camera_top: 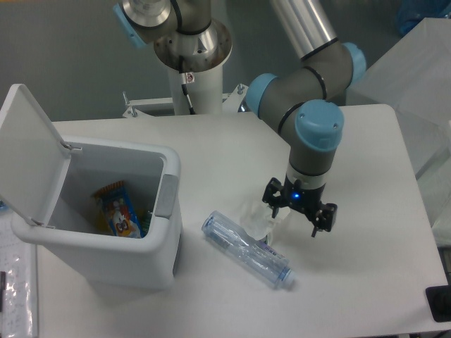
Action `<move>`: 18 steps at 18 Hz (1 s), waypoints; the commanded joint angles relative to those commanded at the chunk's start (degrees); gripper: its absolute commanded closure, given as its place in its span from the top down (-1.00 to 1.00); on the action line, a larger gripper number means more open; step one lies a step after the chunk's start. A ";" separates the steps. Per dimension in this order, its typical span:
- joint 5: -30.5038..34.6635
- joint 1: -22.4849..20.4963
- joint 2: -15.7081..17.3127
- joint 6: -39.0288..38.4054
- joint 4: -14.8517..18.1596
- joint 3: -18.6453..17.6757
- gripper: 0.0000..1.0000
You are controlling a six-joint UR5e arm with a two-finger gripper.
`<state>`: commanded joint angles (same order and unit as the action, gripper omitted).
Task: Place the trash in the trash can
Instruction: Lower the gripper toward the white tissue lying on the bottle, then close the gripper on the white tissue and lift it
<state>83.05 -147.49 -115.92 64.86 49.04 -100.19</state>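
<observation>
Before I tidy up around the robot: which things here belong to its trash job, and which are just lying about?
Job: tissue, bottle, bin, open pincer.
Lying about: snack wrapper, already inside the bin.

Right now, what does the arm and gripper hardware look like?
The arm has silver-grey tubes and grey joints with light blue caps. The gripper is black, two-fingered, with a small blue light on its body. A second joint sits above a white pedestal, a black cable hanging below it.
</observation>
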 joint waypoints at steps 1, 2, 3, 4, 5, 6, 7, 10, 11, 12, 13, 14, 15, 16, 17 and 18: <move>0.09 0.27 -0.44 -0.09 0.00 -0.27 1.00; 0.52 0.36 -0.79 0.00 0.09 -0.36 1.00; 1.23 0.36 -0.88 0.17 0.26 -0.53 1.00; 1.58 0.53 -0.89 0.26 0.26 -0.97 1.00; 1.58 0.62 -0.89 0.26 0.26 -1.15 1.00; 1.58 0.71 -0.89 0.26 0.26 -1.41 1.00; 1.67 0.71 -0.97 0.18 0.26 -1.50 1.00; 2.19 0.71 -1.50 0.17 0.26 -1.41 1.00; 2.98 0.80 -1.94 0.17 0.18 -1.24 0.88; 3.34 0.80 -2.03 0.26 0.17 -1.15 0.58; 3.34 0.97 -2.20 0.26 0.26 -1.06 0.32; 3.34 1.15 -2.20 0.35 0.26 -0.80 0.08; 3.34 1.15 -2.20 0.26 0.35 -0.62 -0.11; 3.34 1.15 -2.20 0.35 0.44 -0.53 -0.26; 3.34 1.15 -2.12 0.35 0.44 -0.45 -0.29; 3.25 0.98 -2.03 0.35 0.53 -0.10 -0.33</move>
<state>86.31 -146.51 -117.95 65.21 49.57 -100.29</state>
